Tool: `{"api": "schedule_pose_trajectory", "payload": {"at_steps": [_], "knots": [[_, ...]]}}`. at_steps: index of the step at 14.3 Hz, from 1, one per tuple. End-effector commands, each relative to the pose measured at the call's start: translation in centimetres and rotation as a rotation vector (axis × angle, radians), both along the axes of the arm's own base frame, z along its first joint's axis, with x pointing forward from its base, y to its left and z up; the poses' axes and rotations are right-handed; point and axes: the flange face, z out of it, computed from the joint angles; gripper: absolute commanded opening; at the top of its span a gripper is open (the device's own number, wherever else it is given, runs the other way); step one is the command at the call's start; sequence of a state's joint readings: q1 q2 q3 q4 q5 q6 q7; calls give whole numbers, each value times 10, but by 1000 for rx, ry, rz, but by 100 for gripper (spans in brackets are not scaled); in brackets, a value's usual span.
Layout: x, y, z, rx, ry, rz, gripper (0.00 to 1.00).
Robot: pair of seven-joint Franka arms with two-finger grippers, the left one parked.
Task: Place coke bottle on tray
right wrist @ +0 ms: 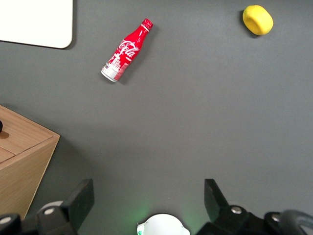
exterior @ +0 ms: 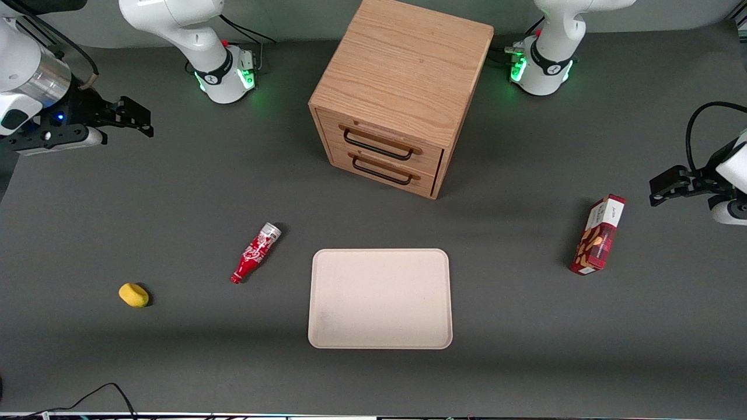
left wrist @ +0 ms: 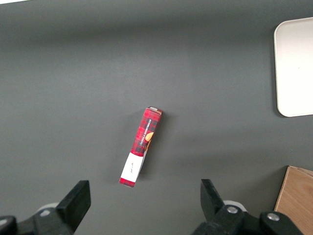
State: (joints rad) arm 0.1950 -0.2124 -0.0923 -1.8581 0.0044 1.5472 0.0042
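Note:
The coke bottle (exterior: pixel 256 252) (right wrist: pixel 125 51) lies on its side on the dark table, beside the tray and apart from it; its red neck points toward the front camera and its silver base away from it. The cream tray (exterior: pixel 380 298) (right wrist: pixel 34 22) lies flat with nothing on it, in front of the wooden drawer cabinet. My gripper (exterior: pixel 137 118) (right wrist: pixel 148 193) hangs high at the working arm's end of the table, well away from the bottle. Its fingers stand wide apart with nothing between them.
A wooden cabinet with two drawers (exterior: pixel 397 96) stands farther from the camera than the tray. A yellow lemon-like object (exterior: pixel 133 294) (right wrist: pixel 257 20) lies toward the working arm's end. A red snack box (exterior: pixel 598 234) (left wrist: pixel 141 146) lies toward the parked arm's end.

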Motion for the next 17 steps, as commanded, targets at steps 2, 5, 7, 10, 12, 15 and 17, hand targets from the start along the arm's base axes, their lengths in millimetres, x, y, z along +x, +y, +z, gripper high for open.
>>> {"api": "schedule_pose_trajectory", "payload": {"at_steps": [2, 5, 7, 10, 12, 15, 17], "knots": [[3, -2, 5, 11, 16, 1, 100], [14, 4, 3, 8, 20, 17, 100], [17, 9, -1, 6, 31, 14, 100], [20, 6, 5, 13, 19, 4, 100], [24, 2, 9, 4, 94, -3, 100], [39, -6, 13, 3, 130, -21, 100], [43, 0, 3, -12, 147, -10, 100]]}}
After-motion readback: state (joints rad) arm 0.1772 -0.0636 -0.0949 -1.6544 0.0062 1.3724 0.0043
